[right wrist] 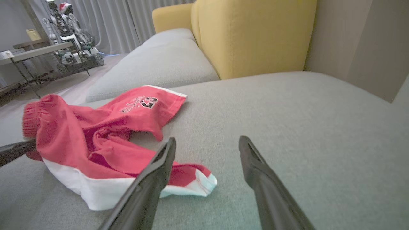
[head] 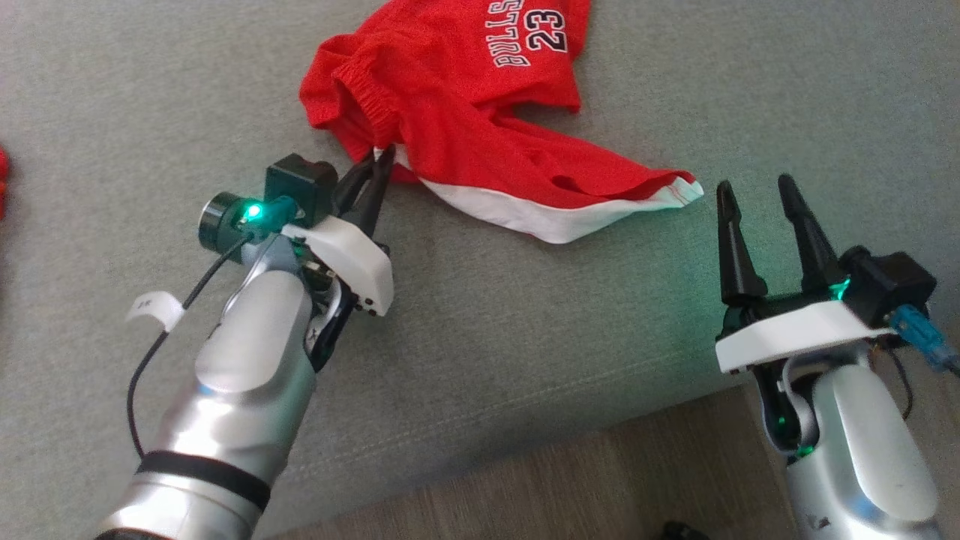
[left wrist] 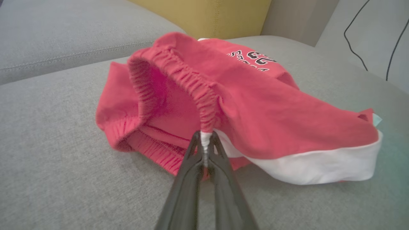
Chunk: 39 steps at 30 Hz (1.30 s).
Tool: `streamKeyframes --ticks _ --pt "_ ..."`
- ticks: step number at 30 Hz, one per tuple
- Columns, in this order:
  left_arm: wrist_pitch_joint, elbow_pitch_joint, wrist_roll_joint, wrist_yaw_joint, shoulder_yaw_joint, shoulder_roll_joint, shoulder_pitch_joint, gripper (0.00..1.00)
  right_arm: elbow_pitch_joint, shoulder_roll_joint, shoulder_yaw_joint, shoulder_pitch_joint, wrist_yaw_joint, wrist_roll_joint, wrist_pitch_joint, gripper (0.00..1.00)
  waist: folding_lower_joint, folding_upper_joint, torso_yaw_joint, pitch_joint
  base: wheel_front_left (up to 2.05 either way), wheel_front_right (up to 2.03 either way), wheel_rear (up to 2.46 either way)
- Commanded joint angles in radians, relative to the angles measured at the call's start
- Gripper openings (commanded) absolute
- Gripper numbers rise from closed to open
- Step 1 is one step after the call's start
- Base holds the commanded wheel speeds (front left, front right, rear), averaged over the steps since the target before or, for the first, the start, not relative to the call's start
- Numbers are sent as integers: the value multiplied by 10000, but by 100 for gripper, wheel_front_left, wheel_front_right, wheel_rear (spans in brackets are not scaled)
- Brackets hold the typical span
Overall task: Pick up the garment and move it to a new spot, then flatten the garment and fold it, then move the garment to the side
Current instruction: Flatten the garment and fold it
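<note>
The garment [head: 465, 97] is a pair of red shorts with white trim and "BULLS 23" print, lying crumpled on the grey sofa seat [head: 525, 337]. My left gripper [head: 379, 159] is shut on the elastic waistband edge at the garment's near-left side. In the left wrist view the garment [left wrist: 255, 108] is pinched at a white seam of the waistband by my left gripper [left wrist: 205, 138]. My right gripper [head: 754, 189] stands open just right of the white hem corner, not touching it. In the right wrist view, my right gripper [right wrist: 207, 143] hangs open over the cushion beside the garment [right wrist: 96, 140].
The grey seat's front edge and a wood floor [head: 562, 480] lie at the bottom of the head view. A yellow backrest [right wrist: 252, 35] rises behind the seat. A table and another robot [right wrist: 70, 35] stand far off. A red object [head: 3, 180] sits at the left edge.
</note>
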Motion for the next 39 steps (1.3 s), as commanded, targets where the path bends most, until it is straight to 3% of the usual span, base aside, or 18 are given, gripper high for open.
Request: streamKeyframes --ticks 1,14,22,39 --pt "-53 -472 -50 -58 173 193 -94 0 -27 49 183 -143 -4 179 -64 100 0 0 150 -87 0 0 0" --pt "-53 -1707 98 -60 -64 169 557 0 2410 49 55 -832 -4 1261 -64 100 0 0 934 -280 0 0 0" --pt "-53 -1978 229 -61 -160 107 598 0 3704 49 -512 -1633 -4 893 -65 100 0 0 1109 -182 0 0 0" --pt "-53 -2115 372 -61 -189 110 560 0 4475 49 -549 -2042 -4 966 -65 100 0 0 1267 -80 0 0 0"
